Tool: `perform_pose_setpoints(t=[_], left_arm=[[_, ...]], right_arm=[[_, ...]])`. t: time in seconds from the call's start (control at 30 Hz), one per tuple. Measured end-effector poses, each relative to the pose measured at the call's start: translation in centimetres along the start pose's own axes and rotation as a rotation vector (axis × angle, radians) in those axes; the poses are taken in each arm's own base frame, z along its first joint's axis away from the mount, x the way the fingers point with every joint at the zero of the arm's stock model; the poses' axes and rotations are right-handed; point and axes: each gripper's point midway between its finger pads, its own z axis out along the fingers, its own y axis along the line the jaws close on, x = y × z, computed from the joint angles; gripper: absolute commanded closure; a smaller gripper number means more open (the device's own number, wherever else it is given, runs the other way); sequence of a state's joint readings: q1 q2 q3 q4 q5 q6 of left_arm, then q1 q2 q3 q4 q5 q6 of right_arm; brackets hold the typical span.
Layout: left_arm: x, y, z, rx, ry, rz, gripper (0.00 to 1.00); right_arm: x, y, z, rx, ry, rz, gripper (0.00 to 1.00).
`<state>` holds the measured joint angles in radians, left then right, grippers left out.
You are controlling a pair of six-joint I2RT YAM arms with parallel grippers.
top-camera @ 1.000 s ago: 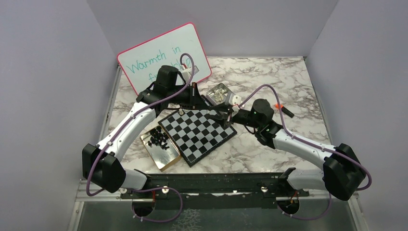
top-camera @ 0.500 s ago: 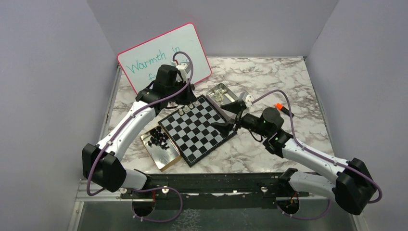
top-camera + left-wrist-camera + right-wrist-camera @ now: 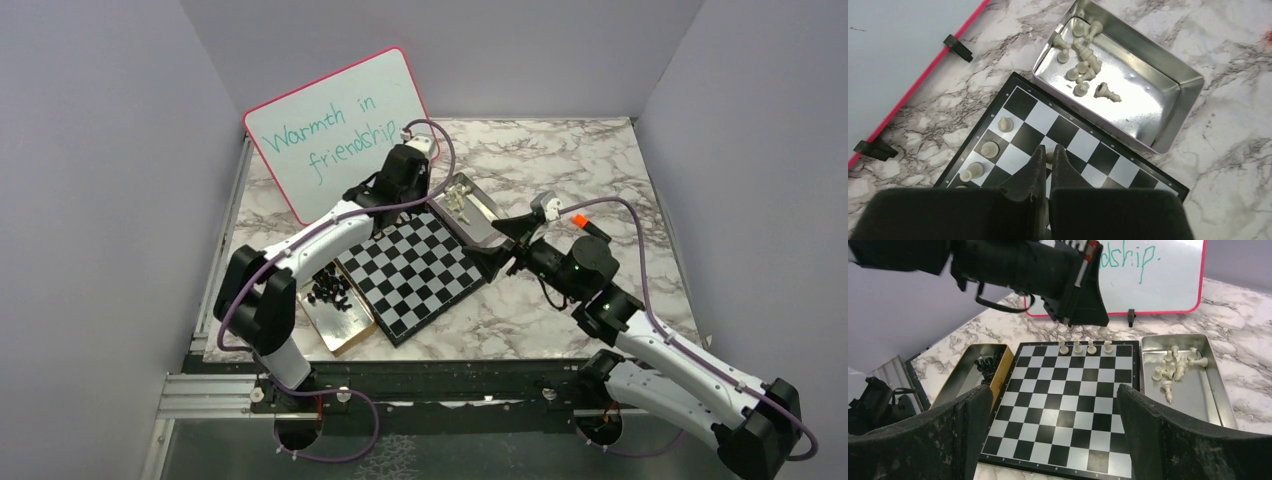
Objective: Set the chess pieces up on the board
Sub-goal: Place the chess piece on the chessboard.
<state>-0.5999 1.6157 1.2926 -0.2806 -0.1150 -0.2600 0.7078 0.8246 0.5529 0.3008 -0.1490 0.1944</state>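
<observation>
The board (image 3: 415,275) lies on the marble table and carries several cream-white chess pieces (image 3: 1077,346) in a row along its far edge. My left gripper (image 3: 406,205) hovers over that far edge, shut on a cream-white chess piece (image 3: 1049,157) that peeks out between its tips (image 3: 1048,150). More cream pieces (image 3: 1083,70) lie in a silver tin (image 3: 470,200) beside the board's far right. Black pieces (image 3: 330,288) sit in a gold tin (image 3: 340,315) on the board's left. My right gripper (image 3: 497,246) stands open over the board's right side, nothing between its fingers (image 3: 1054,395).
A pink-rimmed whiteboard (image 3: 335,125) with green writing stands propped behind the board, on small black feet (image 3: 958,48). Grey walls close in the table on three sides. An orange-tipped black object lies on the table by the right arm.
My left arm has swung right along the board's far edge, staying shut. My right gripper has opened wide and drawn back from the board's far right corner.
</observation>
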Motion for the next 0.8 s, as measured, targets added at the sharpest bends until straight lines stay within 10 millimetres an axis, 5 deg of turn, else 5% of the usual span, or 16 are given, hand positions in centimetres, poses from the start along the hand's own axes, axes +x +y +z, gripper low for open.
perform_pose_setpoints(t=[0.37, 0.8], left_arm=[[6.1, 1.5, 5.7, -0.091, 0.049, 0.019, 1.00], [5.5, 1.1, 8.1, -0.076, -0.026, 0.012, 1.00]], right_arm=[[0.2, -0.6, -2.9, 0.072, -0.014, 0.067, 0.00], [1.1, -1.2, -3.4, 0.108, 0.020, 0.075, 0.00]])
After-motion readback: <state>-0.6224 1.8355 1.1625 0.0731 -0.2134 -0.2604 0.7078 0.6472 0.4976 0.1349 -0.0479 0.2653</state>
